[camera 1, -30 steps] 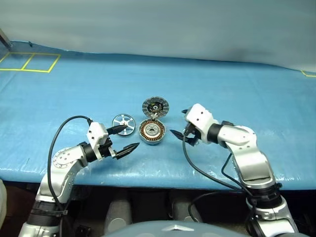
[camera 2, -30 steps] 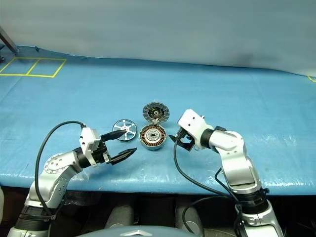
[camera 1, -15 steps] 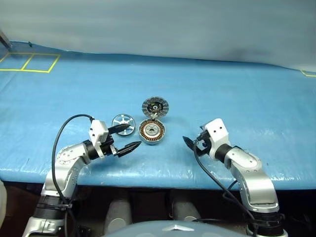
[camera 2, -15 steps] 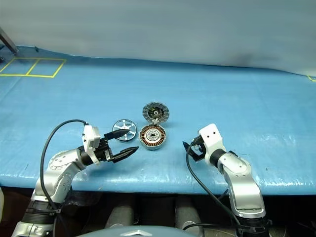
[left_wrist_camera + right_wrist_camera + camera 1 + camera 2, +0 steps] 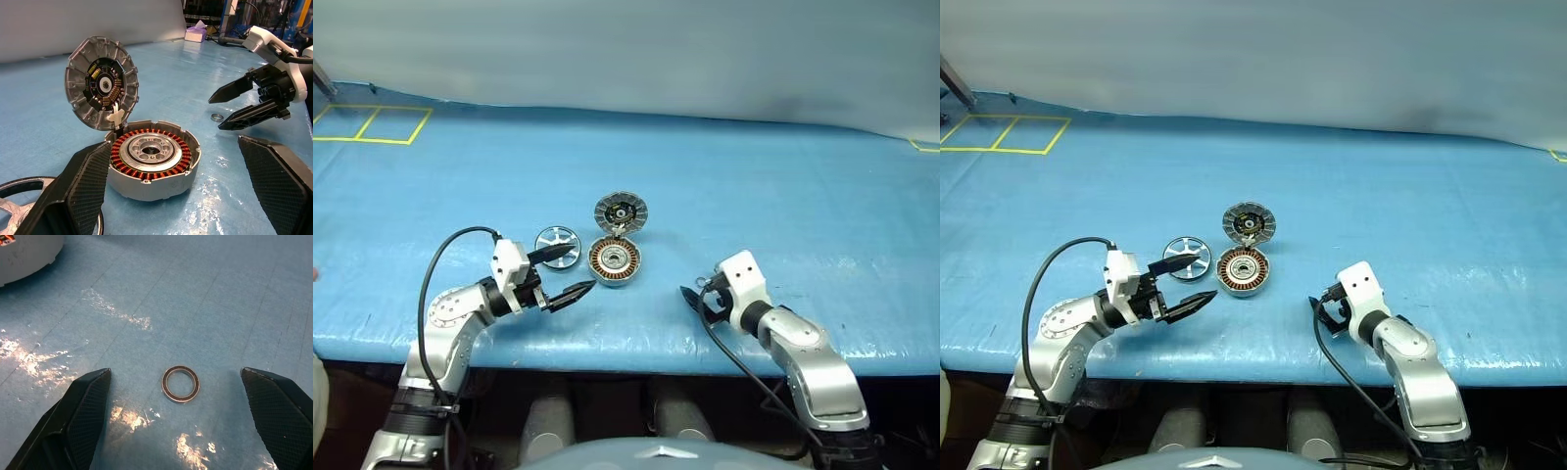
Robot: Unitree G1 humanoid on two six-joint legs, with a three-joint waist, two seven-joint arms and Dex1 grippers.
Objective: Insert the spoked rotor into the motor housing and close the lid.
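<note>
Blue sheeting (image 5: 783,186) carries the wheel (image 5: 557,243): stiff, light, slippery metal, best pinched by its rim; both grippers (image 5: 569,274) (image 5: 691,298) are spread, empty.

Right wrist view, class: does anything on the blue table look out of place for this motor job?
Yes. A small loose ring lies flat on the blue table, apart from the motor housing, between the right gripper's open jaws.

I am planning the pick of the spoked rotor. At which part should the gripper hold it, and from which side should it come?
The spoked rotor lies flat on the blue table, left of the motor housing. Probably best: come from above and pinch the rim, one finger through a gap between spokes, the other outside. The open left gripper is nearest. A level approach would likely just push it.
</note>
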